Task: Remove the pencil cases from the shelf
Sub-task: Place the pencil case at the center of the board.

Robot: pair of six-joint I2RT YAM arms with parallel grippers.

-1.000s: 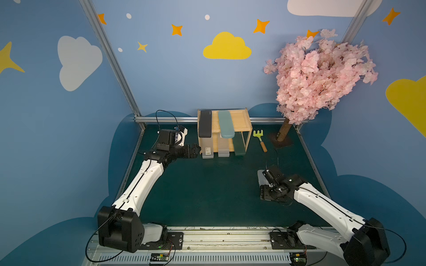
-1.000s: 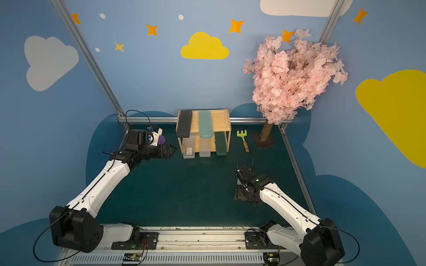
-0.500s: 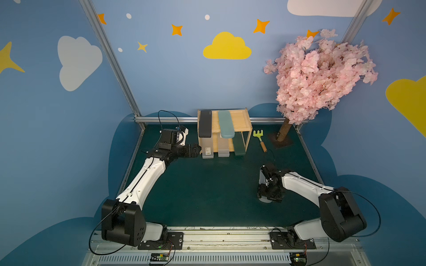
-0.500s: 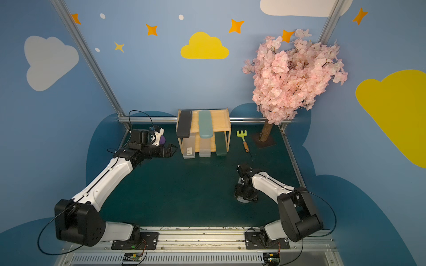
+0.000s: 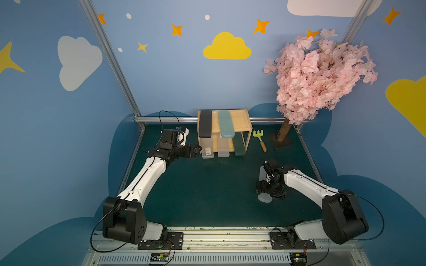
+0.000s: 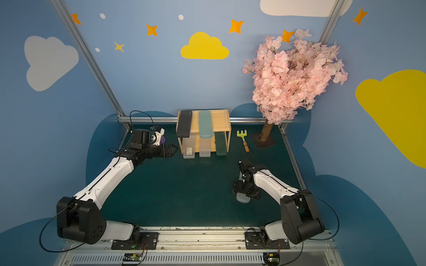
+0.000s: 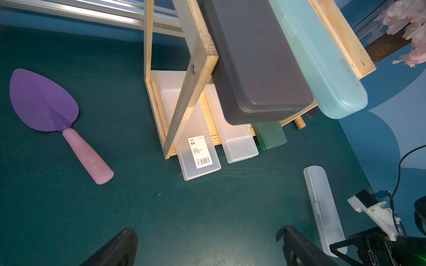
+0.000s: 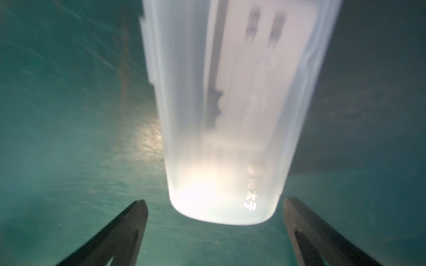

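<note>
1. The right gripper (image 8: 215, 202) has just spread its jaws over the clear pencil case (image 7: 321, 207) lying flat on the green mat (image 5: 207, 184), well apart from the shelf (image 5: 242, 119).
2. One case is off; five remain shelved.
3. Its long axis runs front to back, with one rounded end toward the shelf.
4. The left gripper (image 5: 196, 150) waits open-jawed beside the shelf.

Dark green desk (image 5: 207, 195), shelf (image 5: 242, 119) at back centre. Top tray: black case (image 5: 205, 124) and teal case (image 5: 226, 124) side by side, both overhanging the front edge. Bottom tier: two frosted cases (image 5: 208, 149) (one with a barcode label), dark green case (image 5: 239, 147), ends poking out front. Loose on desk: clear case (image 7: 321, 205) flat, front right; rake (image 5: 260, 138) right of shelf; trowel (image 7: 46, 101) left of it; tree base (image 5: 281, 141) back right.
</note>
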